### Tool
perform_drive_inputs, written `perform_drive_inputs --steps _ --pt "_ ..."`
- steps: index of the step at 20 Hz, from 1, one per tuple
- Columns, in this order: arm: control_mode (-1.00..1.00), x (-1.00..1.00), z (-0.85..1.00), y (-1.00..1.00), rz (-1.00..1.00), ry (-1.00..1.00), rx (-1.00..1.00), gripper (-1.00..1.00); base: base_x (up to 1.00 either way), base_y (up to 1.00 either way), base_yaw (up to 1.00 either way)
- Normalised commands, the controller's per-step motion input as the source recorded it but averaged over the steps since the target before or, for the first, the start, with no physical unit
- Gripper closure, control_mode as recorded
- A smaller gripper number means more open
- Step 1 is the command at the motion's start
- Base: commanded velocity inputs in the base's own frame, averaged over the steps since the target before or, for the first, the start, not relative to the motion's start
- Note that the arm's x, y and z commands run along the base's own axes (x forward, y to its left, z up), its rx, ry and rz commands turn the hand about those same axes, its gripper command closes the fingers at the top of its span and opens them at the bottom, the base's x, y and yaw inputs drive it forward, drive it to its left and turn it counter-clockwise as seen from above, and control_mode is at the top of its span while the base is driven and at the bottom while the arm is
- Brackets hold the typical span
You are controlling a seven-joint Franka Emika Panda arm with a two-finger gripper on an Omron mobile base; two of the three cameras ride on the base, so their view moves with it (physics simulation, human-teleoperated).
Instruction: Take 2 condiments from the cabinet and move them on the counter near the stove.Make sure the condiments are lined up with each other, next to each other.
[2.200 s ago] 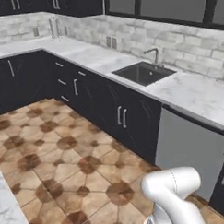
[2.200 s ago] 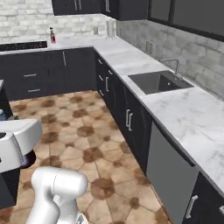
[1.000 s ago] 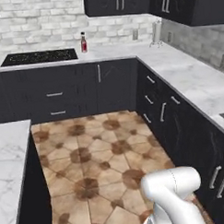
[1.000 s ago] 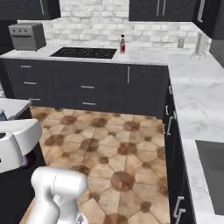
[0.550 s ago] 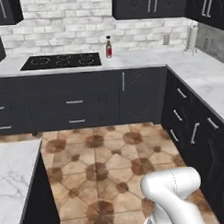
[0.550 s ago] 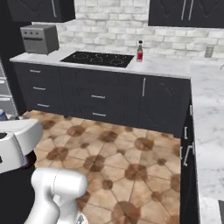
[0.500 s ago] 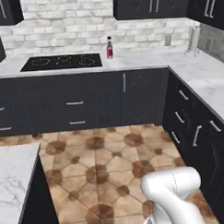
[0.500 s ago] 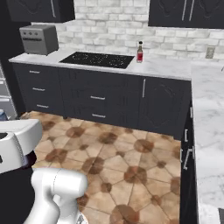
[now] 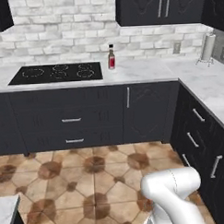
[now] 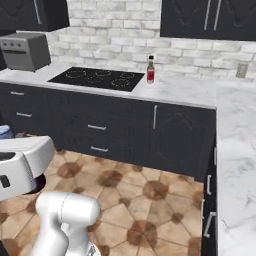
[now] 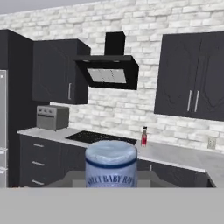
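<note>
A bottle with a pale blue cap and a printed label sits close in front of the hand camera, with my gripper shut on it; its fingertips are hidden. The same blue cap peeks out beside my white hand at the left edge. The amber bottle with black cap and red label stands upright on the marble counter, just right of the black stove. A black wall cabinet with long bar handles hangs above the counter.
A grey toaster oven stands left of the stove under a black range hood. A paper-towel holder is at the counter's right corner. The counter runs forward on the right. Tiled floor lies between me and the base cabinets.
The whole picture has swung from the sink side round to the stove wall, which has drawn nearer and more central: the base has turned and driven. The grip on the bottle is unchanged.
</note>
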Motion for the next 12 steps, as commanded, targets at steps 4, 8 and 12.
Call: perform_drive_inputs --steps 4,8,12 --pt "1.00 0.00 0.00 0.00 0.00 0.00 0.00 1.00 1.00 0.00 -0.15" --pt "1.00 0.00 0.00 0.00 0.00 0.00 0.00 1.00 1.00 0.00 -0.18" --pt "1.00 0.00 0.00 0.00 0.00 0.00 0.00 1.00 1.00 0.00 -0.15"
